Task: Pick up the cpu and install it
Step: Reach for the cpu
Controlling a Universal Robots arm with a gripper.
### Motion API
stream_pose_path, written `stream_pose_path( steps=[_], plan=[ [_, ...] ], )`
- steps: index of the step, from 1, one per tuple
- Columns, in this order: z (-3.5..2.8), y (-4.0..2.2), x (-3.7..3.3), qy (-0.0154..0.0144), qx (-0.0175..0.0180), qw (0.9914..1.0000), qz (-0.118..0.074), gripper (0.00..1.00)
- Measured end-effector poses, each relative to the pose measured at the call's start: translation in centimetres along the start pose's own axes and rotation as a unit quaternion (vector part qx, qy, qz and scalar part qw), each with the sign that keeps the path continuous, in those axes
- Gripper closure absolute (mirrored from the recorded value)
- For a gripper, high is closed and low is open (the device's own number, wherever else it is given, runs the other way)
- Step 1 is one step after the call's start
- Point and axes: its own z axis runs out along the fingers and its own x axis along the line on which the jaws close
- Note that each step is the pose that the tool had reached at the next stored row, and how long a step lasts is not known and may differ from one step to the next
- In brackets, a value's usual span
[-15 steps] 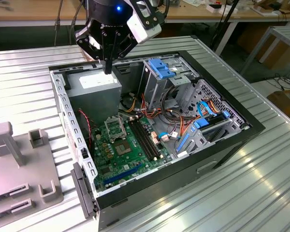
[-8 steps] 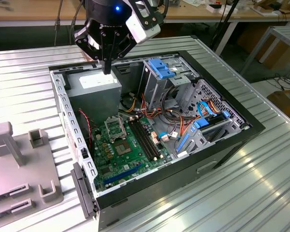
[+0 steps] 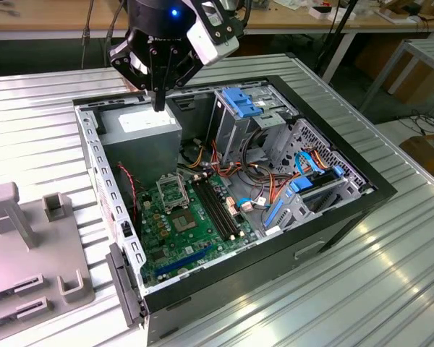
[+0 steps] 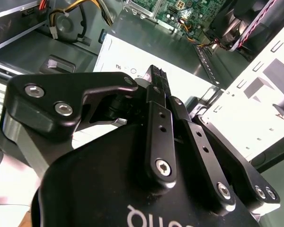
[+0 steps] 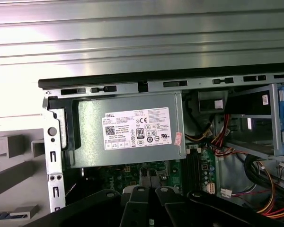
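At the lower left of the exterior view, a grey plastic fixture [image 3: 29,238] rests on the ribbed metal table [image 3: 36,108] beside the open computer case [image 3: 95,163]. Above the case's rear corner, at the frame's upper left, the gripper [image 3: 158,101] hangs over the power supply [image 3: 141,129], its jaws drawn together with nothing visible between them; the second wrist view shows the gripper [image 4: 156,78] the same way.

Lower and toward the centre lies the green motherboard [image 3: 166,242], with the shiny socket frame [image 3: 171,191] near its upper edge. Just below that frame sits what appears to be the empty cpu [image 3: 185,219] socket, a small dull grey square lying flat and well apart from the gripper.

The cpu itself should be light, stiff and thin, with a smooth top and probably a delicate underside. The two opposite edges would likely give the safest hold.

To the socket's right run the long black memory slots [image 3: 218,210], close enough to crowd a finger on that side. Further right, bundled cables [image 3: 275,181] and the blue drive bracket [image 3: 242,101] fill the case's far end.
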Motion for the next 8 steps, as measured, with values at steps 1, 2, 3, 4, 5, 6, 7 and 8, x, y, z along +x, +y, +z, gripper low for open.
stream_pose_path(
  steps=[1, 2, 3, 4, 5, 6, 7, 8],
  plan=[
    [0.00, 0.00, 0.04, 0.0001, 0.0000, 1.00000, 0.000, 0.89],
    [0.00, -0.01, 0.05, 0.0002, 0.0000, 1.00000, 0.000, 0.89],
    [0.00, -0.01, 0.09, 0.0003, 0.0000, 1.00000, 0.000, 0.89],
    [0.00, -0.01, 0.12, 0.0005, 0.0001, 1.00000, 0.000, 0.89],
    [0.01, -0.01, 0.14, 0.0005, 0.0001, 1.00000, 0.000, 0.89],
    [0.01, -0.01, 0.16, 0.0006, 0.0001, 1.00000, 0.000, 0.89],
    [0.01, -0.01, 0.18, 0.0007, 0.0000, 1.00000, 0.000, 0.89],
    [0.01, -0.02, 0.21, 0.0008, 0.0001, 1.00000, 0.000, 0.89]
  ],
)
